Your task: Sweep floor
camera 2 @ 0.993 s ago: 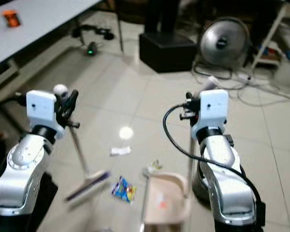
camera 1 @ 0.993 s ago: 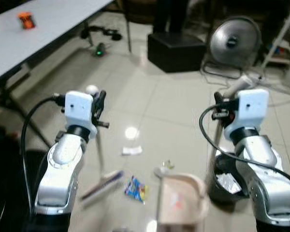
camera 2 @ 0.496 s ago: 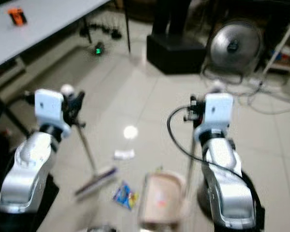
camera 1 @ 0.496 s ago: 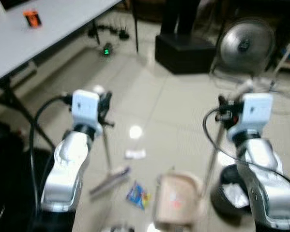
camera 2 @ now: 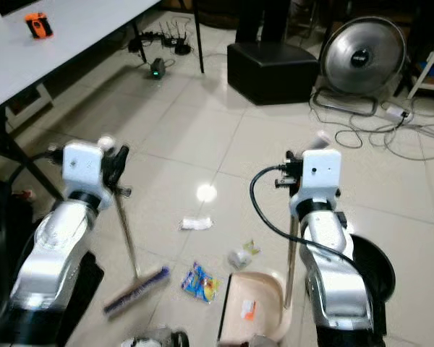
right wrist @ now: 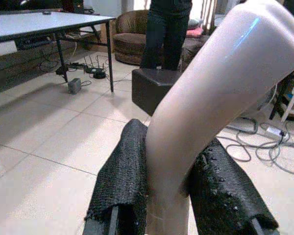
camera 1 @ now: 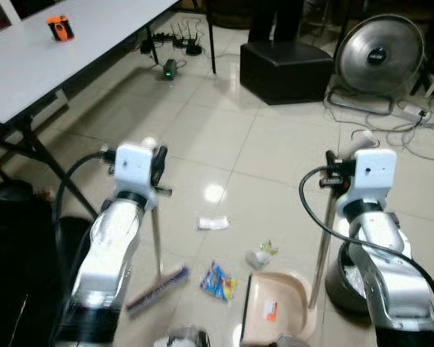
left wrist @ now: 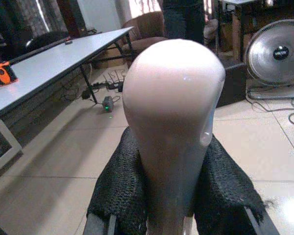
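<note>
While the left gripper [left wrist: 172,215] clamps the pale broom handle [camera 1: 156,242] and the right gripper [right wrist: 169,215] clamps the beige dustpan's handle [camera 1: 320,249], we judge the bristle head [camera 1: 157,290] may push the colourful wrapper [camera 1: 218,281], at its 3 o'clock, past the pan [camera 1: 275,311]. We cannot identify the crumpled scraps [camera 1: 259,256].

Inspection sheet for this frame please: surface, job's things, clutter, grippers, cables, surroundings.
Surface: glossy tiled floor.
Job's things: broom head on floor; dustpan beside it.
Clutter: white scrap, colourful wrapper, crumpled bit ahead of the dustpan.
Grippers: left gripper shut on broom handle; right gripper shut on dustpan handle.
Cables: loose cords by the fan.
Surroundings: white table, black box, dark bin.
</note>
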Controlling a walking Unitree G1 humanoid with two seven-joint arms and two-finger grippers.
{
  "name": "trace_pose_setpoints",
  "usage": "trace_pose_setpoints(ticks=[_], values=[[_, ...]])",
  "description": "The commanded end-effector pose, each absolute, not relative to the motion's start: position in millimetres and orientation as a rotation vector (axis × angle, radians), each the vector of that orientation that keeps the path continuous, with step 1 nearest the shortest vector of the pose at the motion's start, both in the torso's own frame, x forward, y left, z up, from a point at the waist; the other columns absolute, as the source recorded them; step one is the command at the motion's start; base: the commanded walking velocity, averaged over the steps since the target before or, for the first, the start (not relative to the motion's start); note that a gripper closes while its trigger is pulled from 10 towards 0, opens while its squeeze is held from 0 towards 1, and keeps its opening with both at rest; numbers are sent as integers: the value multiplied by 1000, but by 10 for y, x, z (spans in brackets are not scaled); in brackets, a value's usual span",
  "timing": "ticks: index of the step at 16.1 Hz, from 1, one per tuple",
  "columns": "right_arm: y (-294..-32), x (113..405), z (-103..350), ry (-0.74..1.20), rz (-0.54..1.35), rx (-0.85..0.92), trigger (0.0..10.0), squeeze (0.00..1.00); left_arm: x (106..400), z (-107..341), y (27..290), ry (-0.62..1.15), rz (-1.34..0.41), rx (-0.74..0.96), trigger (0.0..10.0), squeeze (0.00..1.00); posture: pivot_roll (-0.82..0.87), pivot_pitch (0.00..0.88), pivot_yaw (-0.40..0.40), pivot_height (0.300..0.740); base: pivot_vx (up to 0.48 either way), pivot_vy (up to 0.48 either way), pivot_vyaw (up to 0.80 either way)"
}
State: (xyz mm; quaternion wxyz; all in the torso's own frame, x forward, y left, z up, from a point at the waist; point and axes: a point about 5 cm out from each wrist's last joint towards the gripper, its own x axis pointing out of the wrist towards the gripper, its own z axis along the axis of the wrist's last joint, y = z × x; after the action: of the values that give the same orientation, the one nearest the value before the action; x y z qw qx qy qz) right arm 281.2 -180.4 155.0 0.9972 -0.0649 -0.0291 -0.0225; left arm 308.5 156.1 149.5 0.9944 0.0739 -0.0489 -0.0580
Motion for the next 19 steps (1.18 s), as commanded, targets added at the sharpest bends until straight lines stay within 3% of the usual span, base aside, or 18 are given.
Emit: trace_pose_setpoints(ticks=[1, 11, 15, 19], values=[[-1785, 2868, 1615, -133, -37, -200, 10000, 0, 3157, 1557, 1588, -159, -79, 145, 10000, 0, 2, 231, 92, 740, 0, 0, 0], [-1703, 3243, 1405, -219, 30, -313, 10000, 0, 3434, 1422, 1515, -234, 37, 63, 10000, 0, -10, 359, 76, 740, 0, 0, 0], [-1575, 3253, 1373, -278, 20, -257, 10000, 0, 3470, 1412, 1443, -294, 57, 29, 10000, 0, -12, 388, 79, 740, 0, 0, 0], [-1321, 3257, 1391, -320, 81, -212, 10000, 0, 3612, 1672, 1370, -385, 51, -9, 10000, 0, -6, 402, 79, 740, 0, 0, 0]])
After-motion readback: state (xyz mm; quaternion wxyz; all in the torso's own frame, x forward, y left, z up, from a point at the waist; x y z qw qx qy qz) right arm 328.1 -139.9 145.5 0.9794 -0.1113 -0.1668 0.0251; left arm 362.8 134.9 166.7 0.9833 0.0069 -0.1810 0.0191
